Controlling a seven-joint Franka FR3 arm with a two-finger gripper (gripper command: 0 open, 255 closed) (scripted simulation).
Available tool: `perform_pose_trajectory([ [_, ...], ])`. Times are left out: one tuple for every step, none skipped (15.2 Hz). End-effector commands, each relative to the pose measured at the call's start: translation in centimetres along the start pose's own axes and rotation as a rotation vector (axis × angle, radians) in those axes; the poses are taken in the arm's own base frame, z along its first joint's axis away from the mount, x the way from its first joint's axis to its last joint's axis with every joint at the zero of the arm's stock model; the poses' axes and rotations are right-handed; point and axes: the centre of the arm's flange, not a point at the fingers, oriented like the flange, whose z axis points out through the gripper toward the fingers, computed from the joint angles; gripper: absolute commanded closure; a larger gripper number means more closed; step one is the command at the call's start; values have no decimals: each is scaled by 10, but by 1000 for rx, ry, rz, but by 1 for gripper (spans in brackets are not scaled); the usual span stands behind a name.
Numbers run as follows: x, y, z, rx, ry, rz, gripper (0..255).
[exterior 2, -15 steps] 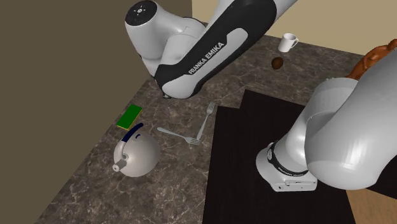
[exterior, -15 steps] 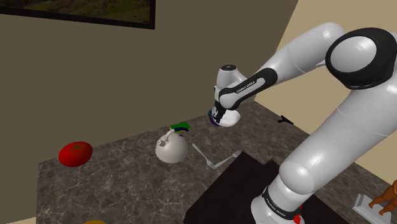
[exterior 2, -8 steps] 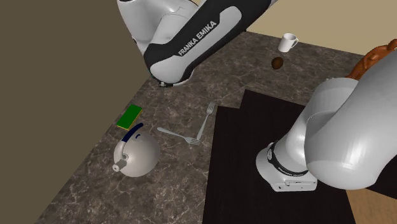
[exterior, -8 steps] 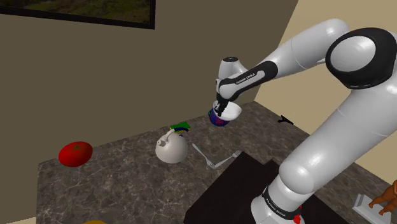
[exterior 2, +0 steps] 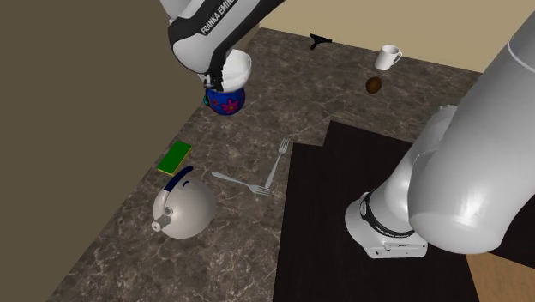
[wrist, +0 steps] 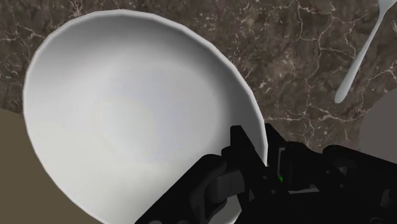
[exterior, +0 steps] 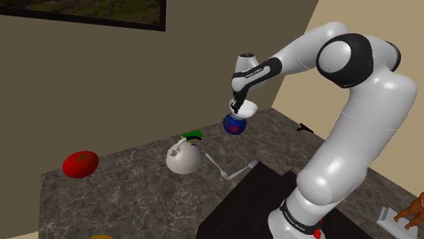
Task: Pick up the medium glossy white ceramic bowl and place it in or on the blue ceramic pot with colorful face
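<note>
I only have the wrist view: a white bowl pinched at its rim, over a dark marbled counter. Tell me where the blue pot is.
Observer: In the shoulder view, the round blue pot with red markings stands on the dark marbled counter, right under the glossy white bowl that the jaws hold.
Operator: Report the gap between them.
Observer: In the second exterior view the bowl's base meets the pot's mouth. I cannot tell whether they touch.
Operator: Name what lies nearest the pot.
Observer: A flat green block lies on the counter, roughly between the pot and a rounded pale grey kettle with a dark blue handle.
</note>
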Motion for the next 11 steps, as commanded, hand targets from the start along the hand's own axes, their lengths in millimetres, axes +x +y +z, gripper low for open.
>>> perform_pose_trajectory([
  [14, 25, 4, -1, 1, -1, 255],
  [20, 37, 5, -1, 1, -1, 255],
  [26, 49, 6, -1, 1, -1, 255],
  [32, 60, 8, -1, 1, -1, 255],
  [38, 72, 9, -1, 1, -1, 255],
  [44, 84, 10, -1, 1, -1, 255],
  [49, 95, 11, -1, 1, -1, 255],
  [49, 93, 16, -1, 1, -1, 255],
  [50, 92, 22, -1, 1, -1, 255],
  [50, 91, 27, -1, 1, -1, 255],
  [50, 90, 32, -1, 1, -1, 255],
])
